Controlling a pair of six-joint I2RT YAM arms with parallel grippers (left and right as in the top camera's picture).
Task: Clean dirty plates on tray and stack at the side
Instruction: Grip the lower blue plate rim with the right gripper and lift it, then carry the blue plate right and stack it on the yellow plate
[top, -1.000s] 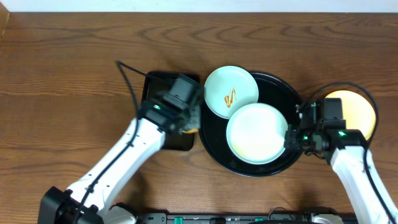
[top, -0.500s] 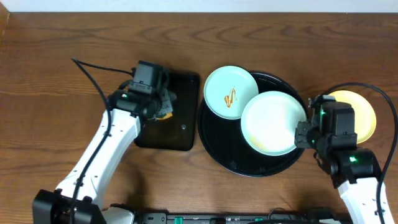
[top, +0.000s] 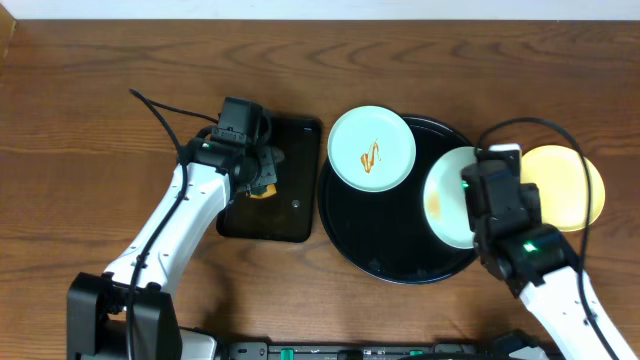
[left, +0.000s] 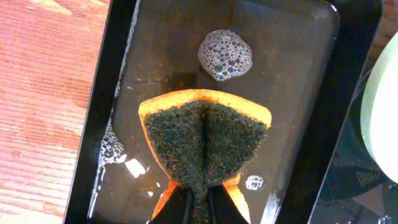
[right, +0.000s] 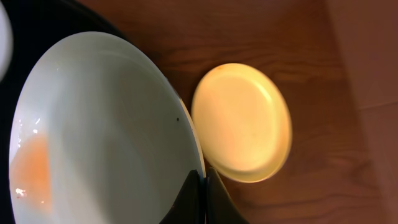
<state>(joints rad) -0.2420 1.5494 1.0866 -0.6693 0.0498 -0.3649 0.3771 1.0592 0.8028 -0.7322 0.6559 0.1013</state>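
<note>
Right gripper (right: 202, 183) was clamped on the rim of a pale mint-blue round plate (top: 445, 205), one finger on each face of the edge. This plate sat over the right side of the large round glossy black tray (top: 370, 235) and carried a faint orange smear; contact with the tray floor could not be judged. A pale yellow round plate (top: 570, 185), plain, lay flat on the brown wooden table (top: 100, 80) just right of the tray. A second mint-blue plate with an orange-brown sauce squiggle (top: 372, 148) rested on the tray's upper-left rim. Left gripper (left: 198, 205) pinched a folded orange sponge with a dark green scouring face (left: 205, 140) over the smaller rectangular black tray (left: 286, 74), which held wet film and a foam patch (left: 225, 55).
</note>
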